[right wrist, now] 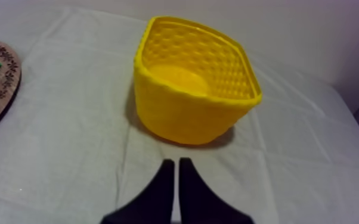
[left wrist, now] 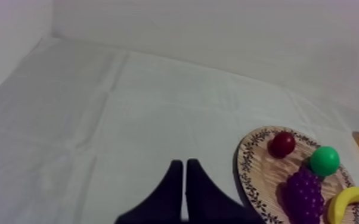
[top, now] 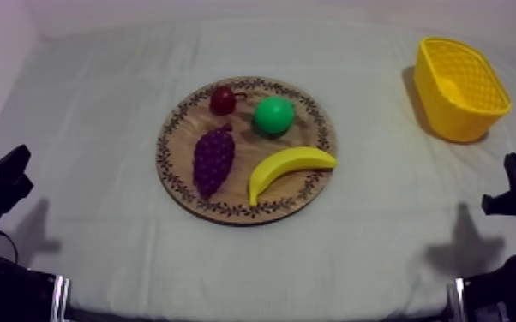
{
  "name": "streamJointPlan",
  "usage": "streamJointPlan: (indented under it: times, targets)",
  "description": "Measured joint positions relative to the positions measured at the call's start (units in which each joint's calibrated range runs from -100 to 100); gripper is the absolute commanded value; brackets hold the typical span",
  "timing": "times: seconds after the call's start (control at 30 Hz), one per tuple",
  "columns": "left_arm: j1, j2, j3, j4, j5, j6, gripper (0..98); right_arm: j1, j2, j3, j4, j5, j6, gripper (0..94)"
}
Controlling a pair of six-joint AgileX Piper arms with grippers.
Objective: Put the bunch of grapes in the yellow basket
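Table under a grey-white cloth (top: 99,223). We note the board (top: 241,184) near the middle, lying flat, with its patterned rim showing all round. 4 toy fruits sit on it.

The grapes (top: 213,159) lie on the left half of the board. Their long axis runs from the far side toward the near rim, narrow end toward the near rim. Beyond them, at the far rim, is the small red fruit (top: 222,100). To its right, close but apart, is a green fruit (top: 273,115). The banana (top: 289,169) lies on the right half, on the near side, with 1 tip over the rim pattern. A strip of bare wood parts the grapes from the banana.

The basket (top: 450,116) stands upright at the far right of the table, well apart from the board, with its opening upward.

Both arms are held above the table, 1 at each side, well apart from board and basket.

Left gripper (left wrist: 183,164): closed to a narrow wedge with nothing held, over bare cloth, the board beside it to its right.

Right gripper (right wrist: 176,161): the same narrow wedge, holding nothing, over bare cloth. It points at the basket's near wall, and the board's rim and the green fruit are off to its left.
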Motion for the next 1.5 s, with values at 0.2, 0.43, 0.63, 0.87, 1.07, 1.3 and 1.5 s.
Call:
streamJointPlan:
  times: [0.2,0.43,0.63,0.87,1.07,1.3,1.5]
  targets:
    - [0.0,0.0,0.0,0.0,0.0,0.0,0.1,0.0,0.0,0.0,0.0,0.0,0.0,0.4]
    - [0.0,0.0,0.0,0.0,0.0,0.0,0.1,-0.46,0.0,0.0,0.0,0.0,0.39,0.4]
    - [0.0,0.0,0.0,0.0,0.0,0.0,0.1,-1.09,0.0,0.0,0.0,0.0,0.4,0.3]
    - [0.0,0.0,0.0,0.0,0.0,0.0,0.1,-3.11,1.96,-0.92,-0.16,-0.46,0.6,0.3]
    - [0.0,0.0,0.0,0.0,0.0,0.0,0.1,-6.77,9.57,-7.39,-0.64,-2.11,0.56,0.4]
    - [0.0,0.0,0.0,0.0,0.0,0.0,0.1,-12.0,22.4,-19.62,-1.76,-3.11,0.88,0.5]
    - [0.0,0.0,0.0,0.0,0.0,0.0,0.1,-16.36,34.06,-32.09,-0.28,-1.22,-2.07,0.4]
